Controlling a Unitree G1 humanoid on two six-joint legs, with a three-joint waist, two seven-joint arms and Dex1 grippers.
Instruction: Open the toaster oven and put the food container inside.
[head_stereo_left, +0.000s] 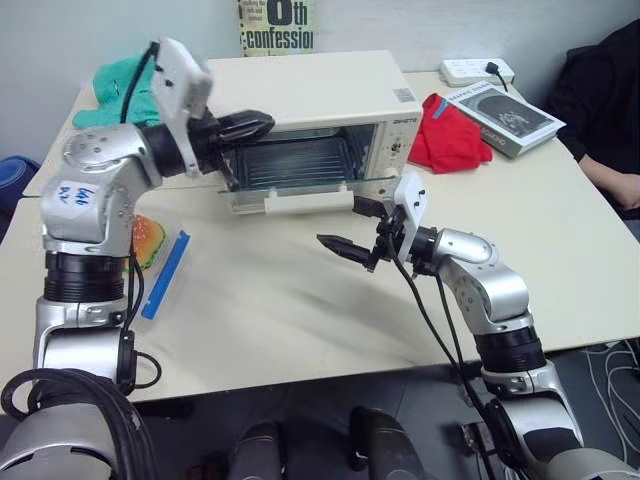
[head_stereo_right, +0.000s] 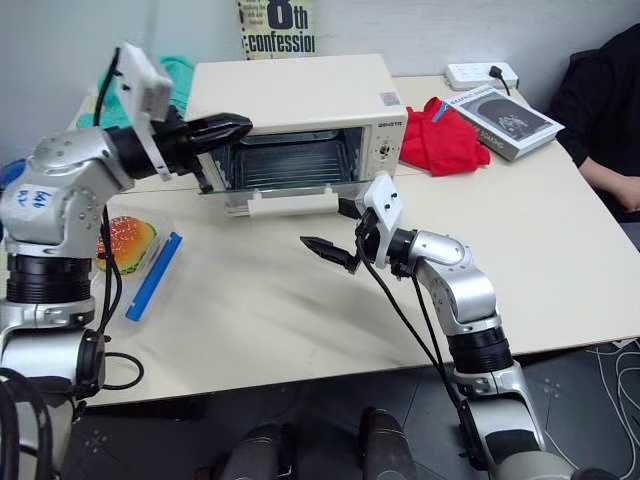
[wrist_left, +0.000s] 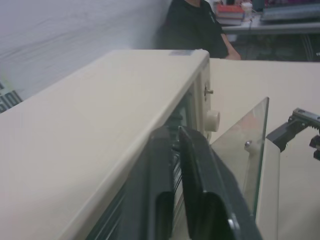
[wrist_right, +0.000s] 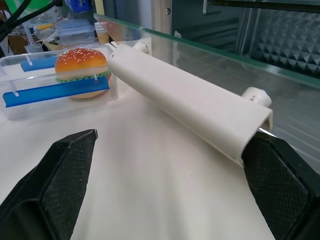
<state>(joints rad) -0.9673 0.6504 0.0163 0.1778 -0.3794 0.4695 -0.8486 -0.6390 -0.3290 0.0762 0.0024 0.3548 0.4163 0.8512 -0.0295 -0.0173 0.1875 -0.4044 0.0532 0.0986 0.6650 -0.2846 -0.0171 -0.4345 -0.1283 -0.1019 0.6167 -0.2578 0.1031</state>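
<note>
The cream-white toaster oven (head_stereo_left: 320, 95) stands at the back of the table, its glass door hanging open with the white bar handle (head_stereo_left: 295, 203) toward me. My left gripper (head_stereo_left: 255, 125) is shut with nothing in it, by the top left corner of the oven's mouth (wrist_left: 172, 132). My right gripper (head_stereo_left: 350, 226) is open, level, just in front of the handle's right end (wrist_right: 250, 130). The food container (head_stereo_right: 135, 250), clear with blue clips and a burger inside, lies on the table at the left, partly behind my left arm.
A red cloth (head_stereo_left: 450, 135), a book (head_stereo_left: 510, 115) and a power strip (head_stereo_left: 478, 70) lie right of the oven. A green cloth (head_stereo_left: 125, 90) sits behind it on the left. A person in black (head_stereo_left: 610, 110) sits at the table's right edge.
</note>
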